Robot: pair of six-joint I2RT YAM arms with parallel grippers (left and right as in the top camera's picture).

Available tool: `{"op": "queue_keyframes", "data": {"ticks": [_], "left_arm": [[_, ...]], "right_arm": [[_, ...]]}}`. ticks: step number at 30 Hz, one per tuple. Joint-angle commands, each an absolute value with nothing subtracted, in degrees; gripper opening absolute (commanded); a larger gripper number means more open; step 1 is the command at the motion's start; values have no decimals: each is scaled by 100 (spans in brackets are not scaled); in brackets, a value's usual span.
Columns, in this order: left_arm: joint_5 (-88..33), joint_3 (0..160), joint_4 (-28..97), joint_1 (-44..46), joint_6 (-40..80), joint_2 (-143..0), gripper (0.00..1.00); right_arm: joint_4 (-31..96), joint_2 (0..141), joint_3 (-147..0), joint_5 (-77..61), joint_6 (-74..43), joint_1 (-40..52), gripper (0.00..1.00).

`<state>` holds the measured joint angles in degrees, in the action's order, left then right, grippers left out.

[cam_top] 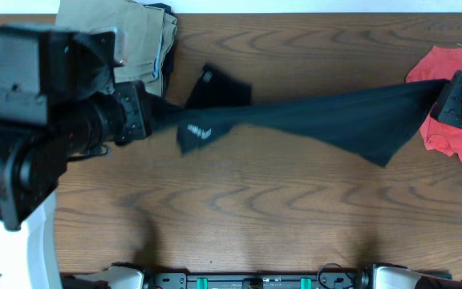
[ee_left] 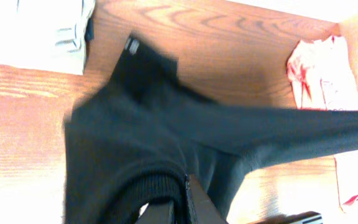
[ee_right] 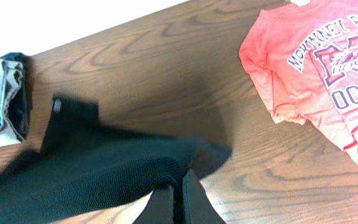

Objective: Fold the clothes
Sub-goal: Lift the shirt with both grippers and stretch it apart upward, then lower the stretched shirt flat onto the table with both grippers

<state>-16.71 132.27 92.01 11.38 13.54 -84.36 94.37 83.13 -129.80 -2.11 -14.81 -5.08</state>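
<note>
Left pincer (cam_top: 152, 114) and right pincer (cam_top: 446, 96), overhead, apparently clench opposite ends of the black short-sleeved soft-fabric shirt (cam_top: 319, 120), stretched across the brown wooden bench (cam_top: 255, 217) from one pincer to the other. Left wrist: jaws grasp bunched fabric. Right wrist: jaws pinch a shirt edge.

The shirt (cam_top: 327, 120) spans the table (cam_top: 255, 217) from the left fingers (ee_left: 201, 208) to the right fingers (ee_right: 194, 202), with an edge caught between each pair. The trousers (cam_top: 127, 36) lie ahead of the left fingers and off to their left, at the table's far edge. A sleeve (cam_top: 215, 84) juts out to the right of the trousers, perhaps resting on the table. The lettered T-shirt (ee_right: 316, 74) lies ahead and right of the right fingers, near them, and the trousers are well apart on their left.
</note>
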Motion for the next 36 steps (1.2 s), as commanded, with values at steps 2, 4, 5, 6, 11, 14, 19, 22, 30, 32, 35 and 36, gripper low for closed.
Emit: {"op": "queue_keyframes", "data": {"ticks": [2, 4, 5, 6, 11, 14, 19, 22, 30, 32, 35, 36], "left_arm": [[-1579, 13235, 9056, 1133, 1398, -8877, 6], [-1579, 13235, 8777, 1133, 1398, -9190, 6], [-1579, 13235, 8604, 1133, 1393, -9349, 6], [-1579, 13235, 8359, 1133, 1350, -9544, 6], [-1579, 13238, 6532, 1133, 1332, -10453, 6], [-1579, 13284, 5290, 1131, 1232, -10694, 6], [-1258, 14346, 4698, 996, 1219, -10512, 6], [-1210, 15183, 4720, 764, 1111, -10333, 6], [-1313, 15522, 5559, 401, 1118, -10368, 6], [-1483, 15266, 5999, 451, 1118, -10630, 6], [-1914, 14709, 6622, 499, 1118, -11231, 6], [-1997, 14525, 6757, 523, 1118, -11434, 6]], "right_arm": [[9188, 8646, -13004, -198, -1409, -521, 1], [8962, 8836, -13004, -198, -1413, -517, 1], [8838, 8925, -13004, -198, -1411, -517, 1], [8661, 9039, -13004, -198, -1411, -519, 1], [7301, 9649, -13004, -204, -1459, -519, 1], [6326, 9904, -13032, -290, -1448, -554, 1], [6117, 9911, -13896, -469, -1402, -963, 1], [6455, 9909, -14669, -495, -1192, -1282, 1], [7290, 10051, -14921, -622, -976, -1732, 1], [7413, 10175, -14674, -628, -991, -1717, 1], [7594, 10388, -14055, -628, -1118, -1686, 1], [7620, 10440, -13797, -628, -1138, -1680, 1]]}}
